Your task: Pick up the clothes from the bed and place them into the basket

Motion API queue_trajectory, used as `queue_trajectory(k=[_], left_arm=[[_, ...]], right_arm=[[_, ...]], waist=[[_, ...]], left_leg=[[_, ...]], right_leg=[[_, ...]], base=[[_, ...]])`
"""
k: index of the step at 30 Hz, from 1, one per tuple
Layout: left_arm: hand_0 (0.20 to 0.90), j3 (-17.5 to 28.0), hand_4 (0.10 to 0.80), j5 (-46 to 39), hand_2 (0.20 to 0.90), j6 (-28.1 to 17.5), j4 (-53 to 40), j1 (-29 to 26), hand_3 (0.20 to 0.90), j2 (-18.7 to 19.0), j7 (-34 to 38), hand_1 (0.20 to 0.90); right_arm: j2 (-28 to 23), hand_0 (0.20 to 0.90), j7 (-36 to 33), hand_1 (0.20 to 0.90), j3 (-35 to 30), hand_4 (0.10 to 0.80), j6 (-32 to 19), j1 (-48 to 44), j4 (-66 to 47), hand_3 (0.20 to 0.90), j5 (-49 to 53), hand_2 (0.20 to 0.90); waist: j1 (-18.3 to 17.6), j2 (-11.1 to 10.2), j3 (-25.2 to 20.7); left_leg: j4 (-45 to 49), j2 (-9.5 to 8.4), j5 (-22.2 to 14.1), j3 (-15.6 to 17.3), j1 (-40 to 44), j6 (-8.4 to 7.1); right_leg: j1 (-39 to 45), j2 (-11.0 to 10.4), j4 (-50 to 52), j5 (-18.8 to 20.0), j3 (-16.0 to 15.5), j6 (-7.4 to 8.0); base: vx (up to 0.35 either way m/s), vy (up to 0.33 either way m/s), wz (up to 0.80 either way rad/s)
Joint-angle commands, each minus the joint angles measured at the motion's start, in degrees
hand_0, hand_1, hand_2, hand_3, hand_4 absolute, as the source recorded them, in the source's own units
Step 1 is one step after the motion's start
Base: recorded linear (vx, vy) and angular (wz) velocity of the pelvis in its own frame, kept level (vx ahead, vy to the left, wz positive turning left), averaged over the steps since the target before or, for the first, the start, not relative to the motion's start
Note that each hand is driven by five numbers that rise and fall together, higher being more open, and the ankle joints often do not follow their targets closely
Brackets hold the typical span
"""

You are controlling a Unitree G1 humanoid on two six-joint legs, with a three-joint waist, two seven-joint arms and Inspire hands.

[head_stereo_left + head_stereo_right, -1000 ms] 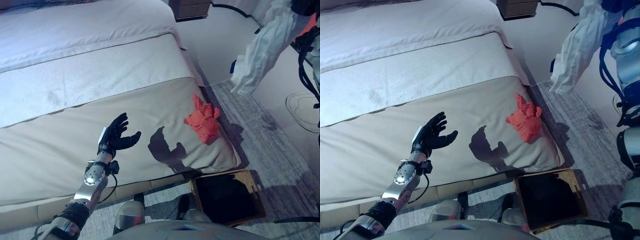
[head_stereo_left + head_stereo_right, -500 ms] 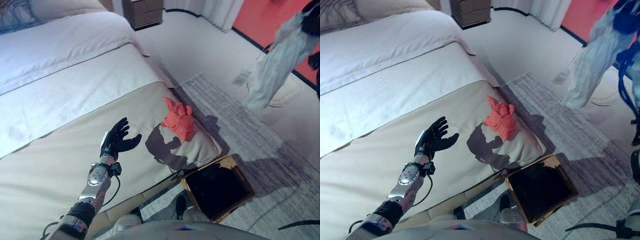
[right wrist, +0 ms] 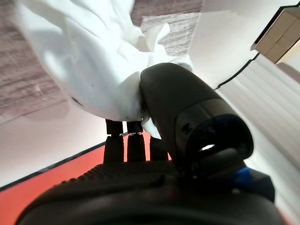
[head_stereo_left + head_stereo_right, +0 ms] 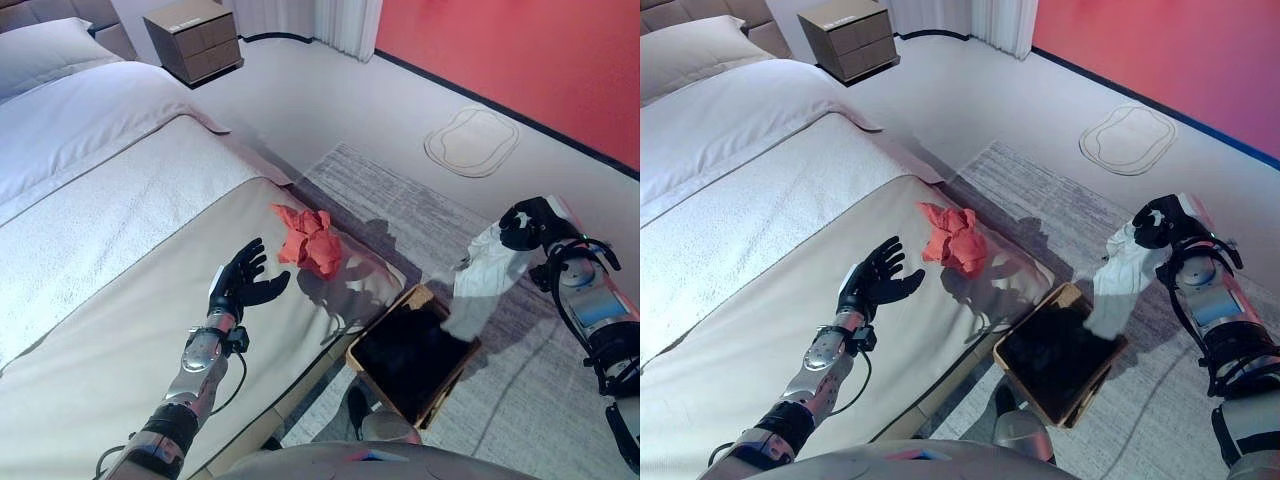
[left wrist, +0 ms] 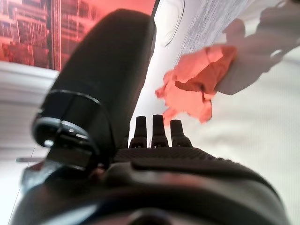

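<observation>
My right hand (image 4: 527, 222) is shut on a white garment (image 4: 480, 280) that hangs down over the far corner of the basket (image 4: 432, 297), a dark-lined wicker box on the rug beside the bed. In the right wrist view the thumb (image 3: 173, 105) pinches the white garment (image 3: 79, 65). A crumpled red cloth (image 4: 308, 240) lies near the bed's foot edge. My left hand (image 4: 240, 285) hovers open above the bedspread, a short way left of the red cloth (image 5: 197, 86).
The bed (image 4: 90, 240) fills the left half, with a beige runner across its foot. A grey rug (image 4: 540, 400) lies under the basket. A wooden nightstand (image 4: 192, 38) stands at the back, a red wall (image 4: 520, 60) to the right, and a round mat (image 4: 472, 142) on the floor.
The camera has swung right. My right hand has come down with the white garment to just above the basket. The left hand stays open over the bed.
</observation>
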Motion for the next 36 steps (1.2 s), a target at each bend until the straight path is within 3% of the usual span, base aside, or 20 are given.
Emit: queue_trajectory(k=[1,7,9,12,13,14,15,16,27,36], left_arm=[[0.9,-0.91,0.8,1.53,0.9,-4.33,-0.74,-4.36,0.9,1.1,-0.94,0.9],[0.9,-1.14,0.8,1.95,0.9,-4.86,0.31,-4.48,0.9,0.51,-1.17,0.9],[0.9,-1.34,0.8,2.01,0.9,-4.96,0.49,-4.82,0.9,0.32,-1.12,0.9],[0.9,-1.6,0.8,2.05,0.9,-5.17,0.82,-5.11,0.9,0.07,-1.11,0.9],[0.9,-1.72,0.8,2.15,0.9,-5.21,0.92,-5.14,0.9,-0.02,-1.07,0.9],[0.9,-1.81,0.8,2.26,0.9,-5.28,1.12,-5.27,0.9,-0.13,-1.07,0.9],[0.9,-1.84,0.8,2.29,0.9,-5.24,1.18,-5.36,0.9,-0.14,-1.05,0.9],[0.9,-2.01,0.8,2.26,0.9,-5.4,1.35,-5.42,0.9,-0.12,-1.04,0.9],[0.9,-2.32,0.8,2.83,0.9,-5.28,1.22,-5.64,0.9,0.43,-0.64,0.9],[0.9,-1.94,0.8,2.53,0.9,-5.58,1.23,-5.4,0.9,1.21,-0.61,0.9]], right_arm=[[-0.41,0.3,-2.66,0.3,-2.51,0.1,-3.67,-6.79,1.47,0.2,-1.46,0.3],[3.78,0.3,-1.06,0.3,-0.67,0.1,-4.87,-4.83,3.1,0.2,-3.35,0.3],[4.73,0.349,-0.86,0.349,0.34,0.158,-4.97,-5.25,4.54,0.258,-4.27,0.349],[5.84,0.345,-1.07,0.345,1.44,0.152,-5.28,-5.42,6.81,0.252,-4.61,0.345],[6.3,0.439,-0.93,0.439,1.55,0.262,-5.15,-5.43,7.51,0.362,-4.9,0.439],[6.85,0.658,-1.07,0.658,1.73,0.517,-5.22,-5.25,8.12,0.617,-5.04,0.658],[7.1,0.836,-1.13,0.836,1.85,0.726,-5.11,-5.22,8.3,0.826,-5.19,0.836],[7.74,0.9,-1.25,0.9,2.14,0.8,-4.82,-4.9,8.79,0.9,-5.44,0.9],[12.42,0.9,-2.85,0.9,2.98,0.8,-4.13,-1.8,15.48,0.9,-6.72,0.9],[11.77,0.9,-4.91,0.9,3.28,0.8,-4.29,-3.6,13.43,0.9,-5.85,0.9]], waist=[[1.57,-1.46,-5.55],[1.6,-1.18,-5.24],[1.74,-1.1,-5.14],[2.08,-1.03,-5.05],[2.23,-1.01,-5.06],[2.41,-0.99,-5.0],[2.46,-1.02,-4.96],[2.64,-0.96,-4.86],[4.33,-0.7,-4.41],[5.89,-0.85,-4.54]], left_leg=[[2.29,0.58,-4.4,-1.51,-4.12,0.54],[2.64,0.68,-4.44,-0.91,-4.39,0.48],[2.7,0.75,-4.45,-0.79,-4.41,0.45],[2.75,0.79,-4.43,-0.84,-4.46,0.45],[2.61,0.8,-4.37,-0.92,-4.45,0.45],[2.38,0.76,-4.26,-1.13,-4.48,0.45],[2.28,0.75,-4.18,-1.22,-4.5,0.45],[2.1,0.75,-4.05,-1.42,-4.56,0.44],[0.65,0.53,-3.04,-3.24,-4.76,0.56],[0.15,0.26,-2.6,-4.91,-4.84,0.49]], right_leg=[[-1.89,-0.42,1.74,-1.91,-0.87,2.23],[-2.65,-0.45,1.63,-1.58,-1.1,2.31],[-2.9,-0.45,1.62,-1.48,-1.24,2.32],[-2.93,-0.43,1.55,-1.46,-1.49,2.31],[-2.92,-0.42,1.49,-1.44,-1.65,2.33],[-2.9,-0.39,1.4,-1.39,-1.74,2.35],[-2.94,-0.4,1.38,-1.33,-1.8,2.37],[-3.03,-0.42,1.39,-1.3,-1.93,2.39],[-2.76,-0.63,1.19,-1.13,-3.46,2.49],[-1.89,-1.05,1.13,-1.27,-5.11,2.47]], base=[[0.0,0.0,0.0],[-0.011,-0.005,-0.02],[-0.016,-0.007,-0.02],[0.0,0.0,0.0],[0.0,0.0,0.0],[0.0,0.0,0.0],[0.0,0.0,0.0],[0.0,0.0,0.0],[-0.026,-0.013,0.07],[0.008,-0.014,0.13]])
